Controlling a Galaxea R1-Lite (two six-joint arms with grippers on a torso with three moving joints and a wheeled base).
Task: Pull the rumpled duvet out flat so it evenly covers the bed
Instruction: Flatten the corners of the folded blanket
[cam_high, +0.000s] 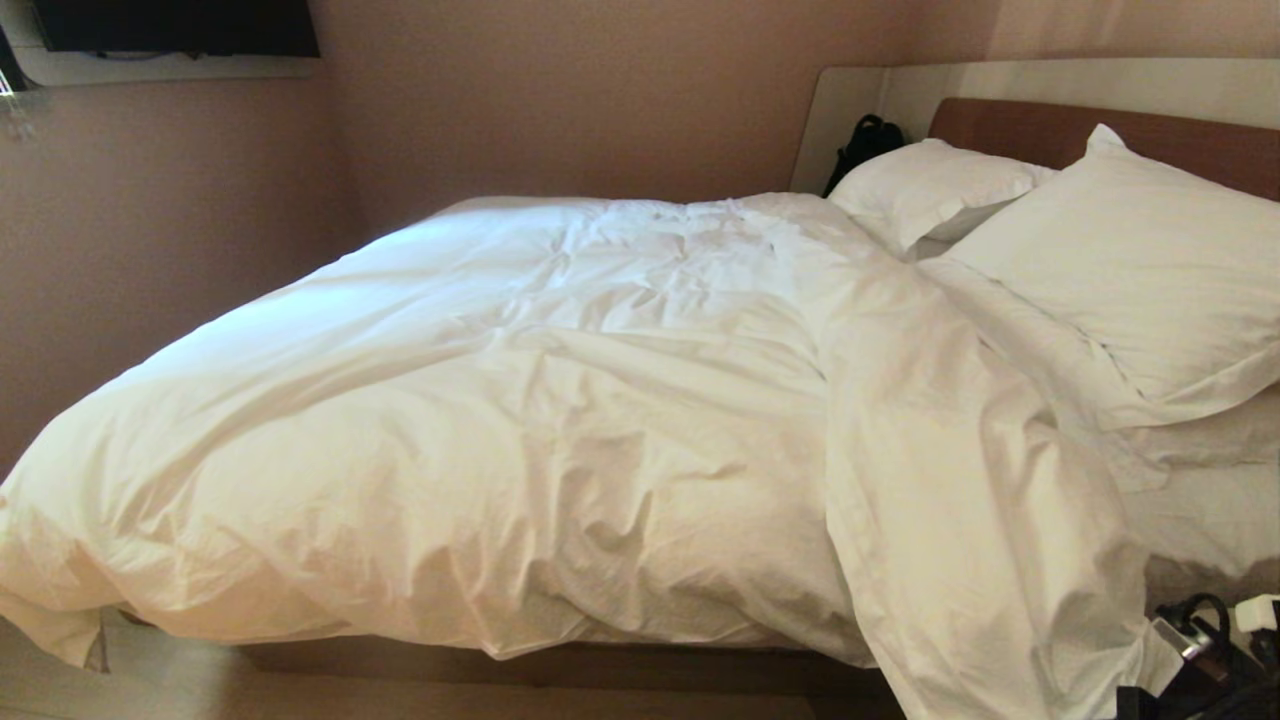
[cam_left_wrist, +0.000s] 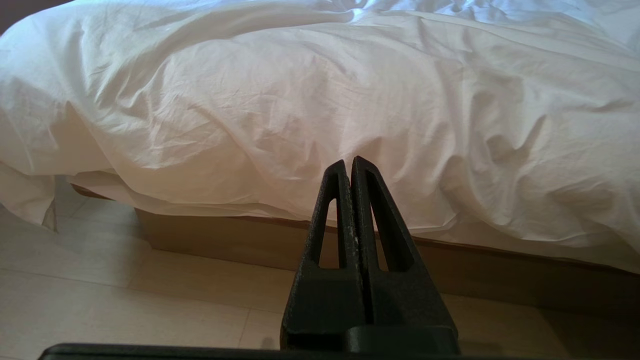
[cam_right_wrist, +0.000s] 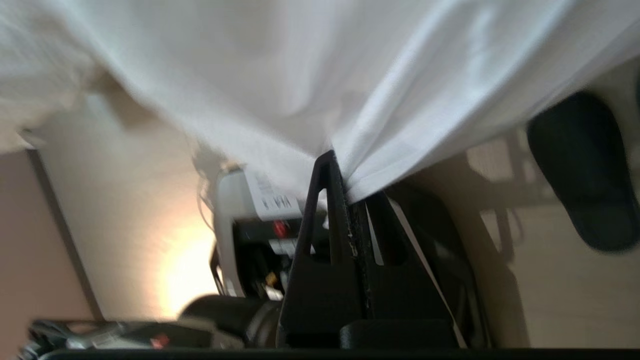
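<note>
Duvet (cam_high: 560, 420) bunched toward foot & near side of bed (cam_high: 600, 665), one long fold trailing off near edge by pillows (cam_high: 1130, 260), sheet bare beside them. Right gripper (cam_right_wrist: 345, 195) low at bedside, pinched tight on hem of that hanging fold. Left gripper (cam_left_wrist: 348, 165) parked facing bed side, fingers together, nothing in them. Best approach, prob.: lift hem clear of base, draw toward headboard end w/ steady tension, no jerks; thin pinch could slip out.
</note>
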